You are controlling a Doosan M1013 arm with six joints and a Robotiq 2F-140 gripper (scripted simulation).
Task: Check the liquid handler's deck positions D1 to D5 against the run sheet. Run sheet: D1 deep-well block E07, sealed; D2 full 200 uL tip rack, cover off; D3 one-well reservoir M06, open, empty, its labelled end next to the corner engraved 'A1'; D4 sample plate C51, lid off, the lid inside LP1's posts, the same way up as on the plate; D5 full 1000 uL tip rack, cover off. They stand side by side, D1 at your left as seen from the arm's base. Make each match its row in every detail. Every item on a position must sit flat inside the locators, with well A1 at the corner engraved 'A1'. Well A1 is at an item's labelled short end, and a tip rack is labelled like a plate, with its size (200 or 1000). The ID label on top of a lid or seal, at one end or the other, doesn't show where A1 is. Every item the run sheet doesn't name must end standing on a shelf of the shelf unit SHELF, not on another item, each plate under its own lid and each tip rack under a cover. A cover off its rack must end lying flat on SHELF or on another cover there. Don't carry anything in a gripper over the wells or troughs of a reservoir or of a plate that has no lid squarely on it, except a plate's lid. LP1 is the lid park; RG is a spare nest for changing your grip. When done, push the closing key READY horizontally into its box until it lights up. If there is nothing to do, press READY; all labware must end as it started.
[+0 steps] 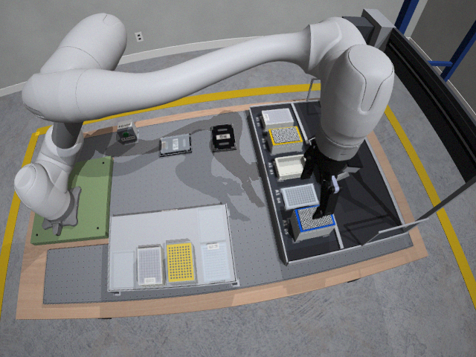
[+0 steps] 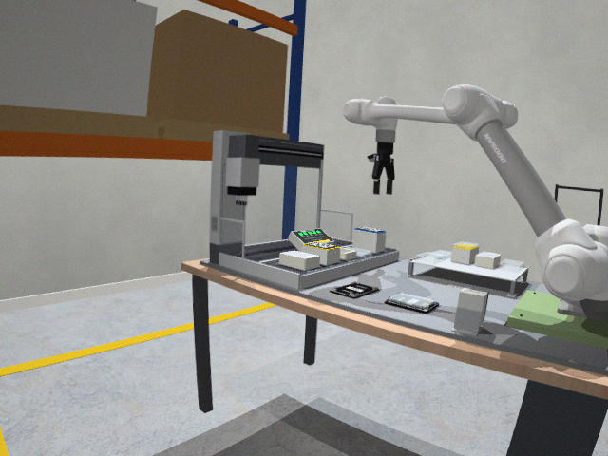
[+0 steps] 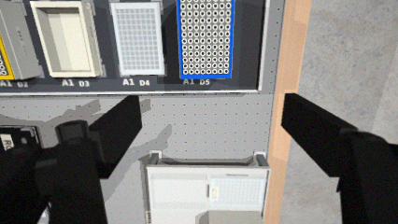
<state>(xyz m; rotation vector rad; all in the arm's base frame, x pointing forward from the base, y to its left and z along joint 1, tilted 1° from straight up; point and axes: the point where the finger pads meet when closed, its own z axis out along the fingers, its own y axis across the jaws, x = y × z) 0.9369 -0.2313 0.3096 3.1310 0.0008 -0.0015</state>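
The deck [image 1: 307, 172] holds five items in a row. D1 has a white sealed block [image 1: 277, 117]. D2 has a yellow-framed tip rack [image 1: 285, 134], uncovered. D3 has a cream open reservoir [image 1: 288, 166], also in the wrist view [image 3: 67, 39]. D4 has an unlidded well plate [image 1: 300, 195] [image 3: 138, 38]. D5 has a blue-framed tip rack [image 1: 314, 222] [image 3: 206, 37], uncovered. A labelled lid [image 1: 175, 144] lies in the lid park. My gripper [image 1: 317, 192] [image 2: 383, 186] [image 3: 211, 110] is open and empty, high above the table near the D5 end of the deck.
The shelf unit [image 1: 171, 245] [image 3: 207, 193] carries a labelled plate [image 1: 149, 265], a yellow-topped rack [image 1: 179, 261] and a clear cover [image 1: 215, 259]. The black RG nest [image 1: 224, 139] and the READY box [image 1: 126, 132] stand at the far side. The handler's gantry [image 2: 265, 196] rises behind the deck.
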